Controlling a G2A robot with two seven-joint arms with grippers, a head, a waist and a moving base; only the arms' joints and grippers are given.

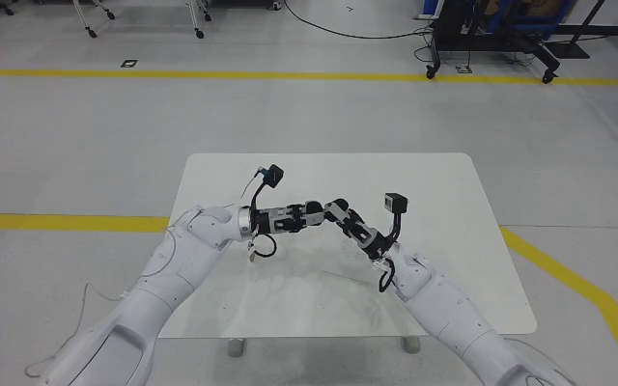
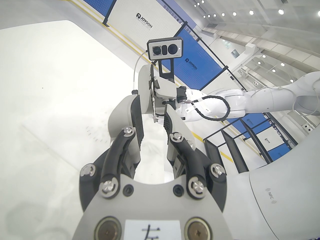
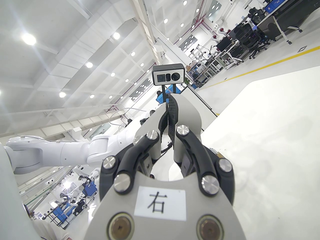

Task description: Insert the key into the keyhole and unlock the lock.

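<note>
Over the middle of the white table (image 1: 435,193) the two grippers meet tip to tip. My left gripper (image 2: 151,104) has its fingers (image 2: 137,116) apart, and the table shows through the gap. At their tips is a thin toothed metal piece, seemingly the key (image 2: 153,101), pinched in my right gripper (image 2: 157,93), which points back at this camera. In the right wrist view my right gripper (image 3: 170,103) has its black pads (image 3: 172,118) pressed together. From above, my left gripper (image 1: 309,214) and right gripper (image 1: 331,209) touch or nearly touch.
Both arms angle in from the table's near side, with their wrist cameras (image 1: 273,175) (image 1: 395,203) sticking up. The table (image 2: 37,76) is bare around the grippers. Yellow floor lines, partitions and workbenches lie beyond its edges.
</note>
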